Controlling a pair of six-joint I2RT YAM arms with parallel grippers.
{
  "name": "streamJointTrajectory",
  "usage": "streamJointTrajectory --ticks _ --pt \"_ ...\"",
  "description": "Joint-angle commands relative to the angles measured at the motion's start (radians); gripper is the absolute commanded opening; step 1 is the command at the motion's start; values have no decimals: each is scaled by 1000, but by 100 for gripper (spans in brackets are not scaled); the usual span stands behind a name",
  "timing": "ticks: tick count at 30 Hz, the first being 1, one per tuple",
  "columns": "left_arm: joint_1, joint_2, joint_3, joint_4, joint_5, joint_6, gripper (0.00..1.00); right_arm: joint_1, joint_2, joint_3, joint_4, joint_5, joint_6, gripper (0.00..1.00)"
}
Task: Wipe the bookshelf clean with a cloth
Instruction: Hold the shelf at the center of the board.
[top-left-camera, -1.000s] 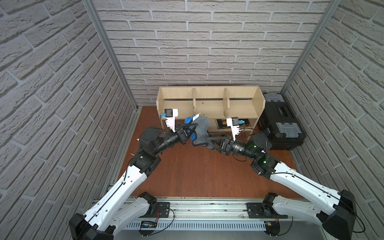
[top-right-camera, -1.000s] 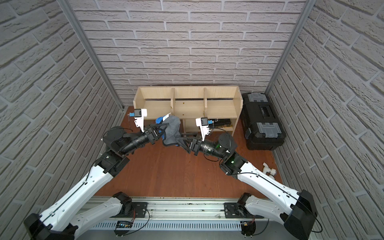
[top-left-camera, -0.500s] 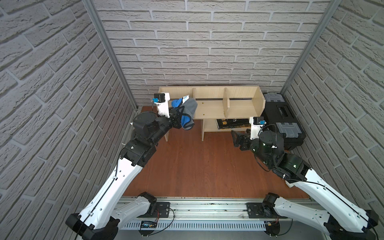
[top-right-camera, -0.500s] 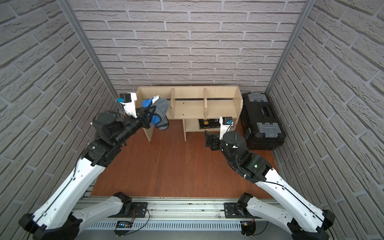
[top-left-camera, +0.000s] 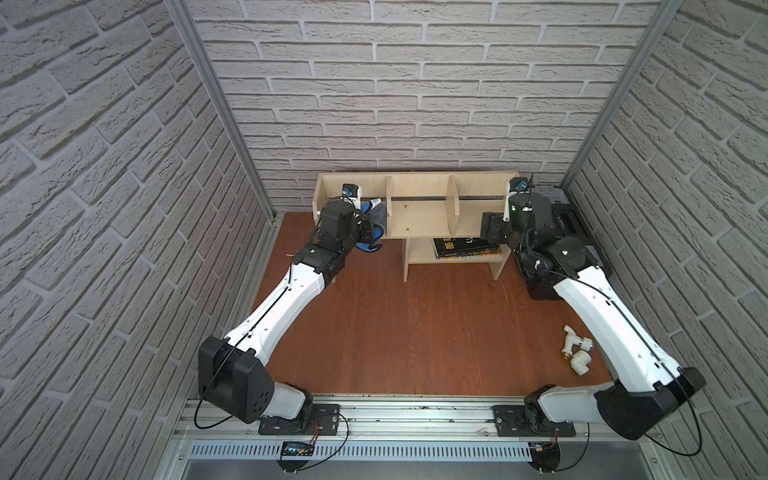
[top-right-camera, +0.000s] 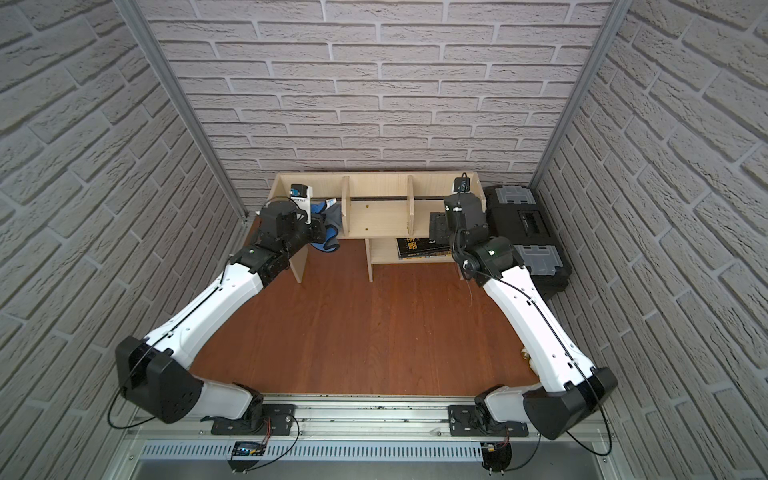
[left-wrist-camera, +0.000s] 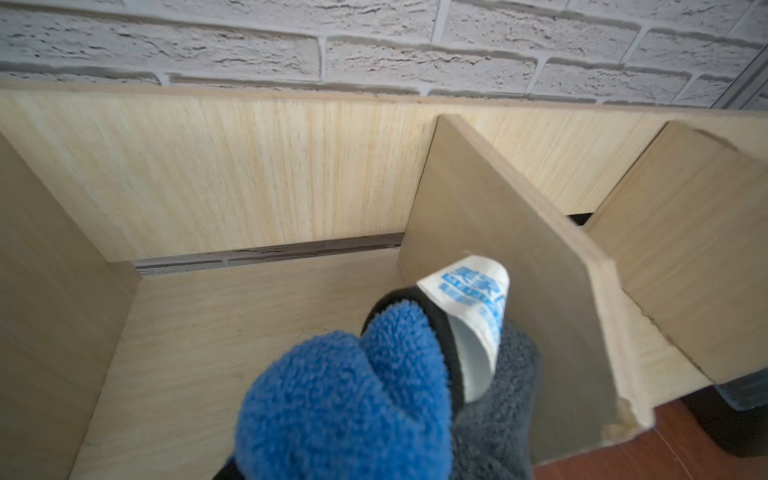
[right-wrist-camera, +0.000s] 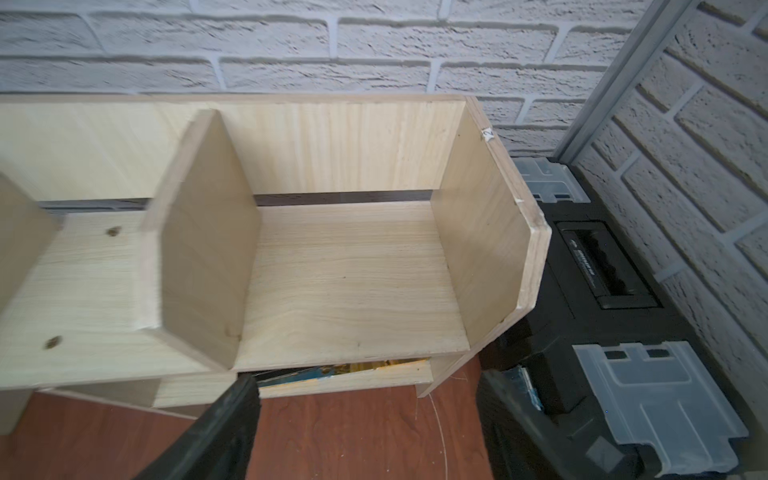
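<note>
left wrist: cloth (left-wrist-camera: 345, 399) now at bookshelf (left-wrist-camera: 257, 174)

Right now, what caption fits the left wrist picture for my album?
Fluffy blue-and-grey cloth with a white tag at the end compartment of the light-wood bookshelf, beside an upright wooden divider.

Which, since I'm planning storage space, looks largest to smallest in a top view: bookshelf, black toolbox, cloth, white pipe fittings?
1. bookshelf
2. black toolbox, partly behind the right arm
3. cloth and white pipe fittings look alike; the cloth is bunched and partly hidden.
</note>
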Motion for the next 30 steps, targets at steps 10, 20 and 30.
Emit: streamJointTrajectory --ticks 10,20,30 --pt "39 -14 44 22 -37 29 0 -196 158 161 13 -105 -42 75" --pt "38 -2 102 50 -15 -47 0 -243 180 95 22 -106 -44 55" --pt "42 51 165 73 -15 -69 0 -243 154 25 28 -187 -82 3"
